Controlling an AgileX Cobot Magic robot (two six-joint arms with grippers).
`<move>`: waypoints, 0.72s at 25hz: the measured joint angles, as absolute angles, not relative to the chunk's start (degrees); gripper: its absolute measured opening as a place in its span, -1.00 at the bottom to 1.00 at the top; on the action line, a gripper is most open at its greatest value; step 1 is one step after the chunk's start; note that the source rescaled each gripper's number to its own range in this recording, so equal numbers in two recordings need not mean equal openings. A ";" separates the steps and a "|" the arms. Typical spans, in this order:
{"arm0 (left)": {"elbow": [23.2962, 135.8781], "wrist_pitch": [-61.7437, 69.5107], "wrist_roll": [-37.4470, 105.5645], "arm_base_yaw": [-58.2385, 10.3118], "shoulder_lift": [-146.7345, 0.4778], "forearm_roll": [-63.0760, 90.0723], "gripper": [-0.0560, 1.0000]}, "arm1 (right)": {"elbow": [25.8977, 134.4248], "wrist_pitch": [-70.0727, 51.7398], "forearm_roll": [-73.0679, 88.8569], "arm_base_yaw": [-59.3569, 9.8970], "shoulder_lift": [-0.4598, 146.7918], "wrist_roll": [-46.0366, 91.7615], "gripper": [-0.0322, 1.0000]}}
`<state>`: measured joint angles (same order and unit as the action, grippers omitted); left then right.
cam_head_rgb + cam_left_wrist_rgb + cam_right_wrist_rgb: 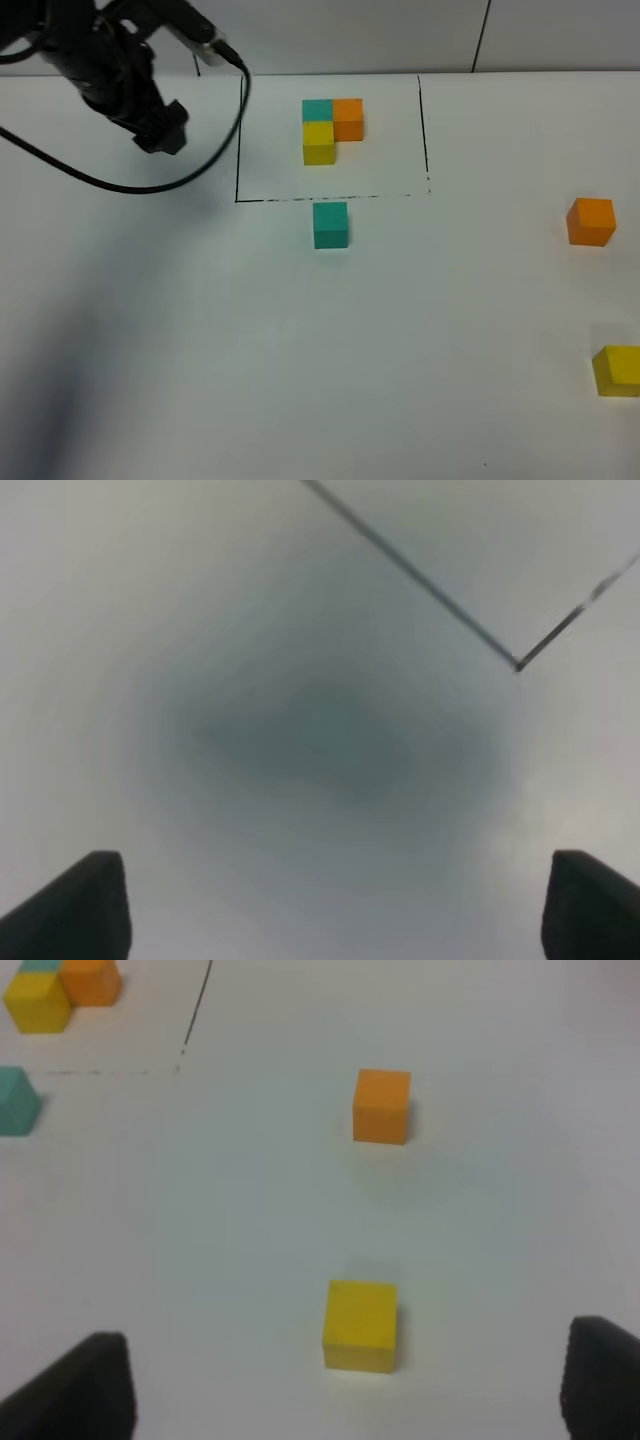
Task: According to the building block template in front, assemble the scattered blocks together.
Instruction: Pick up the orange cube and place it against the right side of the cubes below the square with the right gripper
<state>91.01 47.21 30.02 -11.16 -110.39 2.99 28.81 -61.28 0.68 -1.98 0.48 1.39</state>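
Left gripper (325, 910): fingers wide apart, nothing held, over bare table (200, 350) at the far left.
Right gripper (345, 1405): fingers apart, nothing between them.
Building block template (330, 128): far middle, inside the black outline (423, 130).
Teal block (330, 224): middle, just outside the near line of the outline.
Orange block (591, 221): right edge, well apart from the template.
Yellow block (617, 370): right edge, nearer than the orange one.
Key relation: the yellow block lies straight ahead of the right gripper, so the right arm seems better placed; a cube gives no long axis.
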 joint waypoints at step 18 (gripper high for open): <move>55.62 51.45 8.76 -3.53 -61.36 -1.40 0.89 | 28.81 -61.28 0.68 -1.98 0.48 1.39 0.48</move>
